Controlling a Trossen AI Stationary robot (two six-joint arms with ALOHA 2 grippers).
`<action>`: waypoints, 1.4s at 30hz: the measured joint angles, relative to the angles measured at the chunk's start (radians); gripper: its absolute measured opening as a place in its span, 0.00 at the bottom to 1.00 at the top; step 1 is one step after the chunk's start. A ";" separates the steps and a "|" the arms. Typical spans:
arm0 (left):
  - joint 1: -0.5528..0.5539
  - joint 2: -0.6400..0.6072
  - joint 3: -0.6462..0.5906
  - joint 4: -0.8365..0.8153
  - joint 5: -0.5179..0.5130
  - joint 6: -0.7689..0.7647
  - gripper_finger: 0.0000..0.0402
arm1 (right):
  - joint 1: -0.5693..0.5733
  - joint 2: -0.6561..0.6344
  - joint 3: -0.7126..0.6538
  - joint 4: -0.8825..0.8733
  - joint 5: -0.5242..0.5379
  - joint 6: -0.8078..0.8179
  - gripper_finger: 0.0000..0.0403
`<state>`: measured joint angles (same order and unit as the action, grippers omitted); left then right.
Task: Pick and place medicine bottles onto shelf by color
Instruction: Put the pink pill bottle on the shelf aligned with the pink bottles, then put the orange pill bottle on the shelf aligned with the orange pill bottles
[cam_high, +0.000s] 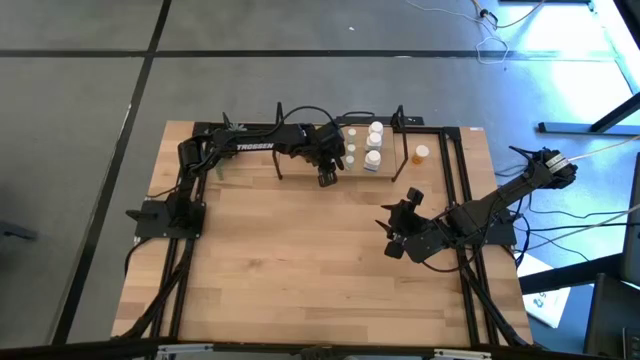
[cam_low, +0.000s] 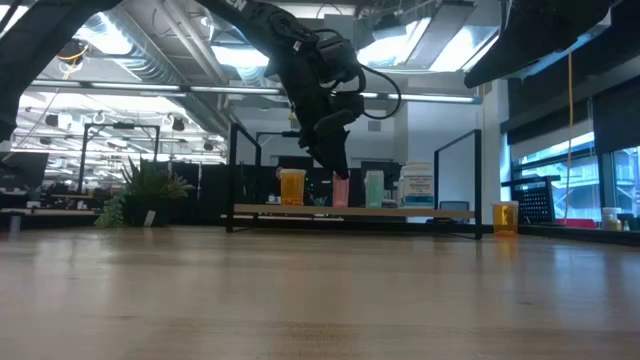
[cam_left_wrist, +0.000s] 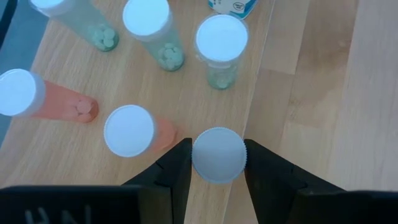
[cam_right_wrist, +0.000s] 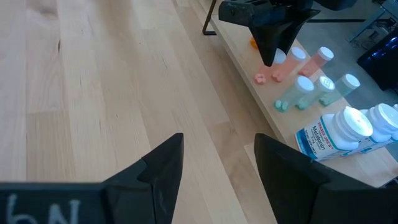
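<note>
Bright ceiling lights (cam_low: 400, 40) glare in the low view, where the near table (cam_low: 320, 300) is blurred. From above, daylight washes out the floor (cam_high: 570, 30) at the far right corner, and shadows stay soft.

My overhead camera looking straight down on the whole worktop (cam_high: 320, 270), my low camera level across it toward the shelf (cam_low: 350, 211), my left wrist camera close above that shelf, my right wrist camera viewing it from farther off
</note>
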<state>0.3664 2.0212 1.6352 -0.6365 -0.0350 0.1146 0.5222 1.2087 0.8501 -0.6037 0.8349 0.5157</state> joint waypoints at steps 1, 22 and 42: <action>0.000 0.000 0.000 0.000 0.000 0.000 0.32 | 0.000 0.000 0.000 0.000 0.000 0.000 0.49; 0.000 0.000 0.000 0.000 -0.035 0.001 0.51 | 0.000 0.000 0.000 0.000 0.000 0.000 0.49; -0.011 -0.026 0.002 -0.015 -0.073 0.025 0.51 | 0.000 0.000 0.000 0.000 0.000 0.000 0.49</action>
<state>0.3551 1.9950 1.6372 -0.6510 -0.1081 0.1397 0.5224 1.2087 0.8501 -0.6034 0.8349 0.5156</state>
